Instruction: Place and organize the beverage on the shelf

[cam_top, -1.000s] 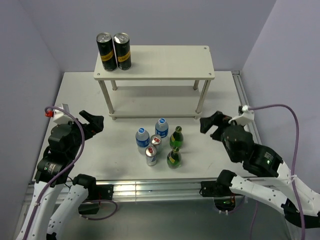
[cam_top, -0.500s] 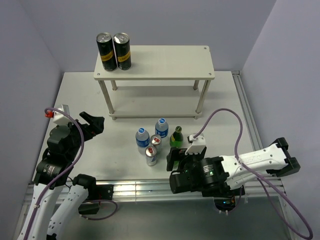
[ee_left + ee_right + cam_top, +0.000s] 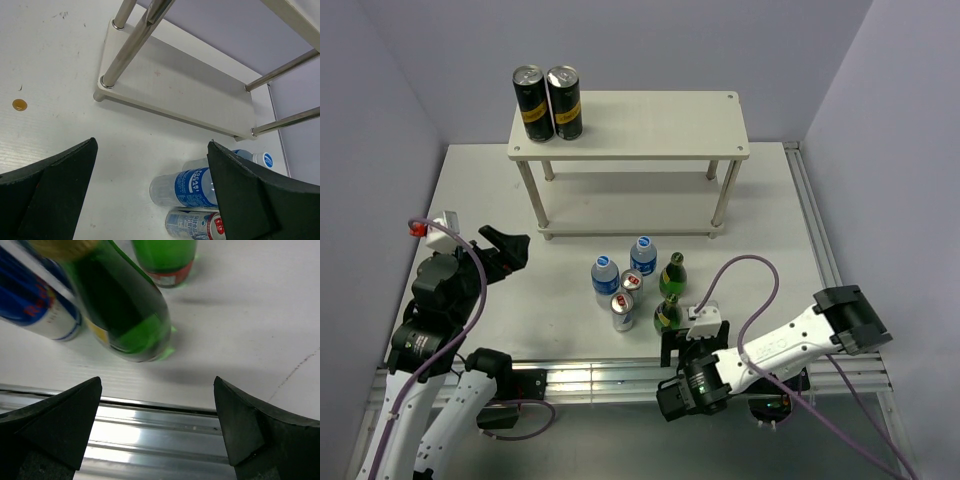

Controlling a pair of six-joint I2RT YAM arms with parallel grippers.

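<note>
The arms (image 3: 788, 340) are white with black joints, lilac cables (image 3: 752, 259) and black wedge-shaped jaws

The left hand (image 3: 151, 147) stands wide open, its two black fingers (image 3: 55, 185) filling the lower corners with mostly bare white table (image 3: 50, 60) between them. Ahead lies the shelf (image 3: 185, 95): its lower white board rests on the table, thin metal legs (image 3: 132, 47) rise from its corners, and an edge of the upper board (image 3: 295, 12) crosses the top right corner. Near the right finger, in front of the shelf, a blue-labelled water bottle (image 3: 187, 187) shows, with a second water bottle (image 3: 257, 159) just behind it and a silver can (image 3: 195, 225) just beside it at the bottom edge. A small brown spot (image 3: 19, 104) marks the table at far left
</note>
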